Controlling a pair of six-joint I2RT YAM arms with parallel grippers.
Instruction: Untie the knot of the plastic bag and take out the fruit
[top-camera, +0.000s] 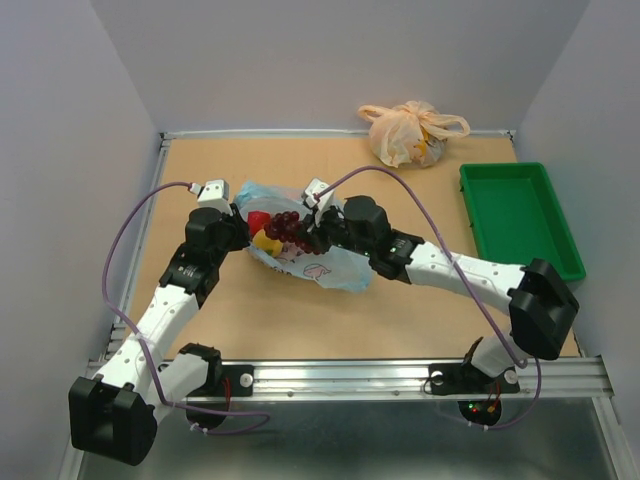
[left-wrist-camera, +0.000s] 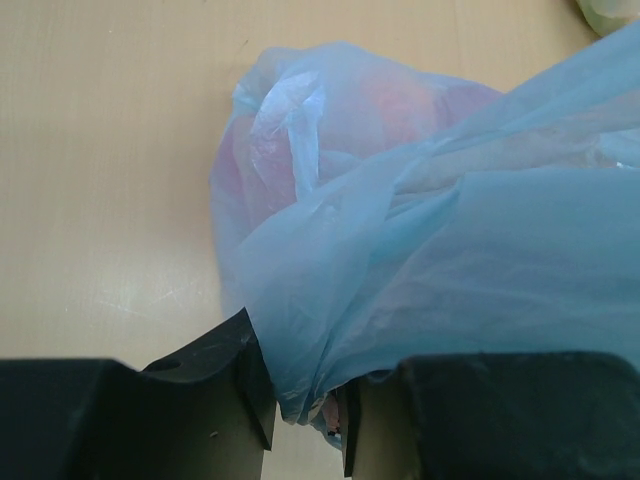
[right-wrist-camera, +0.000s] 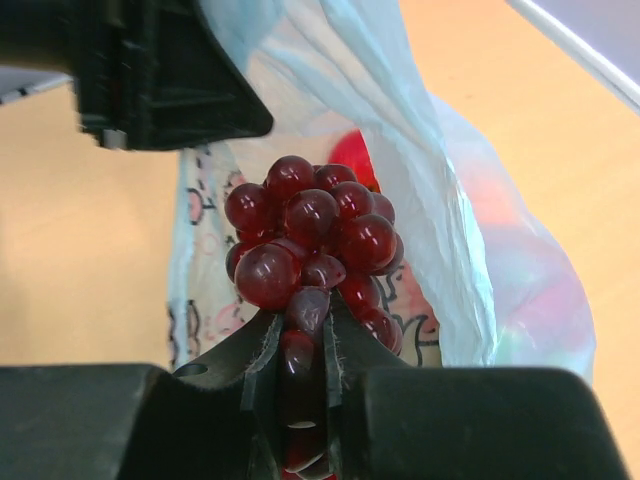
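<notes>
Mid-table, the left gripper (left-wrist-camera: 305, 420) is closed on a fold of the light blue plastic bag (left-wrist-camera: 450, 280), the thin film bunched between its two fingers at the bag's left side. Facing it from the right, the right gripper (right-wrist-camera: 300, 370) is clamped on the lowest grapes of a dark red-purple grape bunch (right-wrist-camera: 310, 240), held at the bag's open mouth (whether the bunch touches the film cannot be told). The bag lies on the wooden table (top-camera: 300, 320) between the two grippers, its printed body trailing toward the near right. A red fruit (top-camera: 258, 222) and a yellow fruit (top-camera: 266, 241) show in the opening, just left of the grapes. A green tray (top-camera: 515, 215) sits well apart at the right. A tied peach-orange bag (top-camera: 405, 133) rests at the far edge.
</notes>
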